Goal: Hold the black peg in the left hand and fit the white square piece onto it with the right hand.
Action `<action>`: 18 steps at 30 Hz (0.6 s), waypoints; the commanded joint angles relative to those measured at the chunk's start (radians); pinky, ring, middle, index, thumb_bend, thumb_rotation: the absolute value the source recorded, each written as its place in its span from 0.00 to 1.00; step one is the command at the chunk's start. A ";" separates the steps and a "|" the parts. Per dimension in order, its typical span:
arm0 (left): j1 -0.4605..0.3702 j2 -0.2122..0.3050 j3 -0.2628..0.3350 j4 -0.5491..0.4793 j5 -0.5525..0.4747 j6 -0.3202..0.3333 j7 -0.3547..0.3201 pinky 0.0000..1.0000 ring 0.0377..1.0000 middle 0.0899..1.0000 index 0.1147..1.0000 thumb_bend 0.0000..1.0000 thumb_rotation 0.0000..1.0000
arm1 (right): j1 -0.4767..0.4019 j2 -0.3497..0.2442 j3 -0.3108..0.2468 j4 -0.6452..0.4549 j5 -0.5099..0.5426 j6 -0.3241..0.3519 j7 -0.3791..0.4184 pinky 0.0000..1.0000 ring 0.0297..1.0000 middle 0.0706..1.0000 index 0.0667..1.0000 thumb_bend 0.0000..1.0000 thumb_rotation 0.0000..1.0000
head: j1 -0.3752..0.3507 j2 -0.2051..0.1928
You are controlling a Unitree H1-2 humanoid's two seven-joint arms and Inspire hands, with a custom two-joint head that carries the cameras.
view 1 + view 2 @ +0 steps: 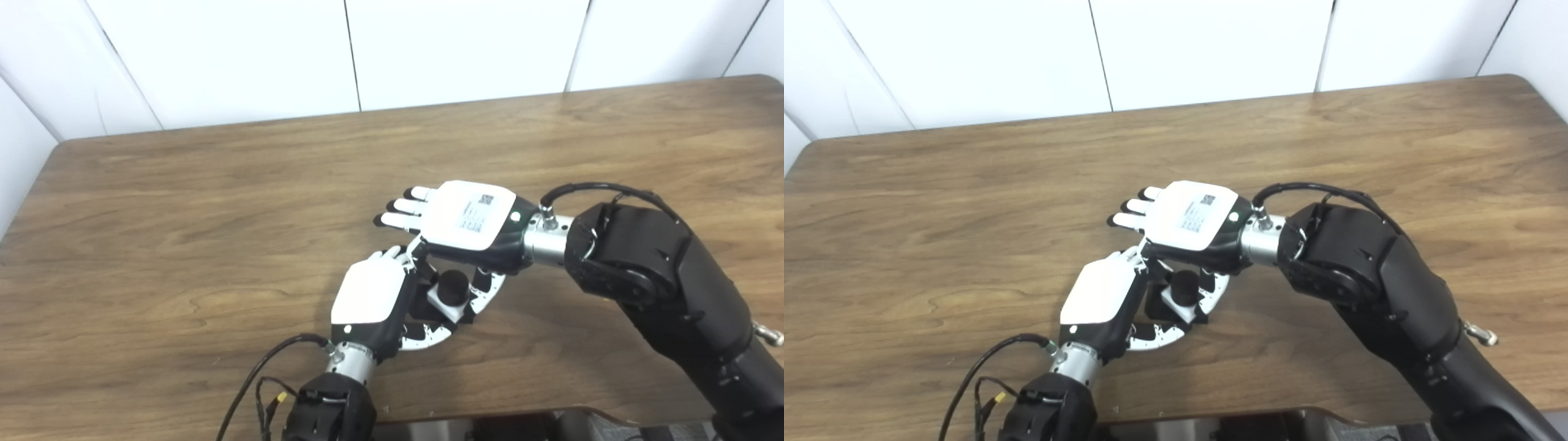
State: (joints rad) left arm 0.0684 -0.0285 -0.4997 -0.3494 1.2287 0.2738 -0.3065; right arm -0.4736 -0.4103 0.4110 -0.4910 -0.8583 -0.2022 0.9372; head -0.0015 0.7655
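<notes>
Nearest the camera, the left hand point(370, 300) comes up from the bottom edge with its white back turned upward and its thumb curved toward the black peg point(454, 286). That peg stands upright, its round dark top showing between the two hands. Around the peg, just under its top, sits the white square piece point(442, 304), so the peg pokes up through it. Just beyond, the right hand point(468, 217) hovers palm down over the peg, its thumb reaching down beside the white square piece; its index finger bends down toward the peg, and its other three fingers point(401, 211) stretch out flat toward the left and grip nothing. Whether the thumb presses the piece I cannot tell. Both hands are low over the wooden desk point(184, 233), close to its near edge, with the right forearm point(661, 275) angled in from the right.
</notes>
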 commanded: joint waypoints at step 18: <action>-0.005 -0.017 0.006 -0.006 -0.007 -0.006 0.043 0.90 0.91 0.84 0.75 0.83 0.36 | -0.031 -0.002 -0.030 -0.011 0.004 0.019 -0.016 1.00 1.00 1.00 0.66 0.93 0.28 | 0.004 -0.002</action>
State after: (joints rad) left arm 0.0710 -0.0303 -0.4962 -0.3459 1.2196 0.2740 -0.2993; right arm -0.4734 -0.4103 0.4010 -0.4900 -0.8580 -0.2020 0.9380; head 0.0015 0.7639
